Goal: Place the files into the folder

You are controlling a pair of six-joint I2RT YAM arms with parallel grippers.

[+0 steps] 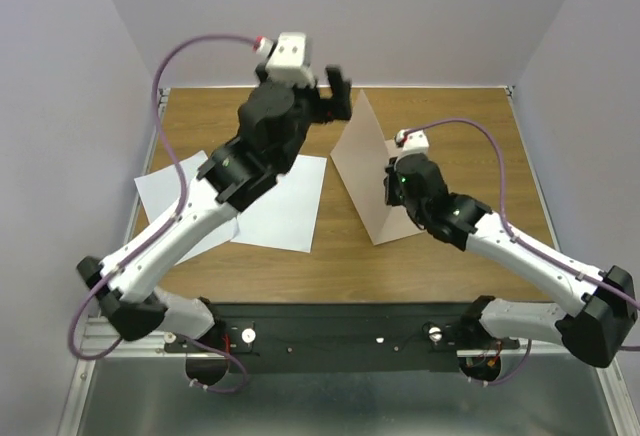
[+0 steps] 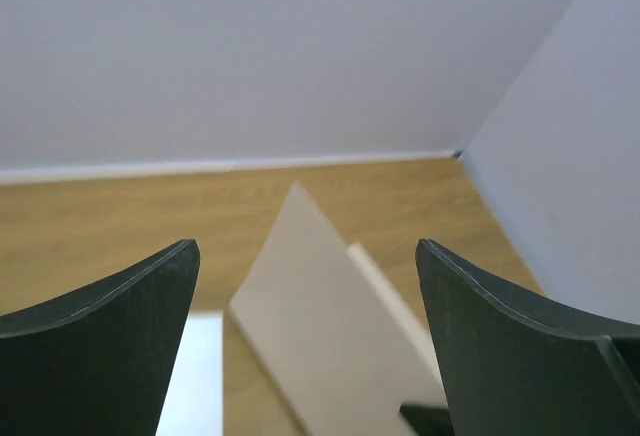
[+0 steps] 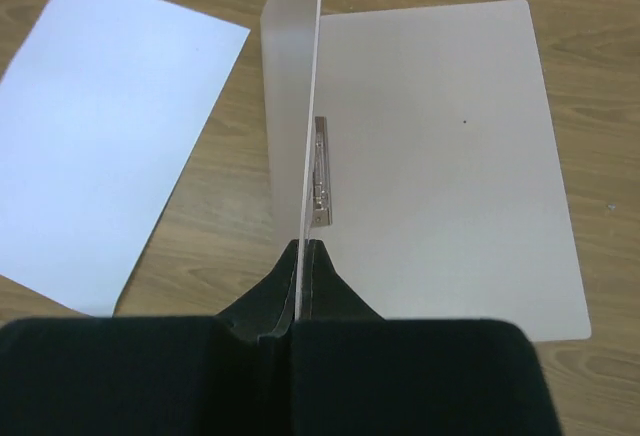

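The folder [image 1: 362,171] is pale tan and stands open near the table's middle. One half lies flat [image 3: 450,166] and the cover [image 3: 290,96] is held upright. My right gripper [image 3: 305,246] is shut on the cover's near edge, just in front of the small metal clip [image 3: 320,181]. It sits at the folder's right side [image 1: 392,181] in the top view. The files, white sheets [image 1: 275,201], lie overlapping on the table left of the folder [image 3: 110,146]. My left gripper [image 1: 337,96] hangs open above the table's far part, empty, its jaws wide [image 2: 308,248] with the folder [image 2: 320,326] below and beyond.
The wooden table [image 1: 440,121] is closed in by pale walls at the back and both sides. The left arm [image 1: 200,206] stretches across the sheets and hides part of them. A black rail [image 1: 340,336] with the arm bases runs along the near edge.
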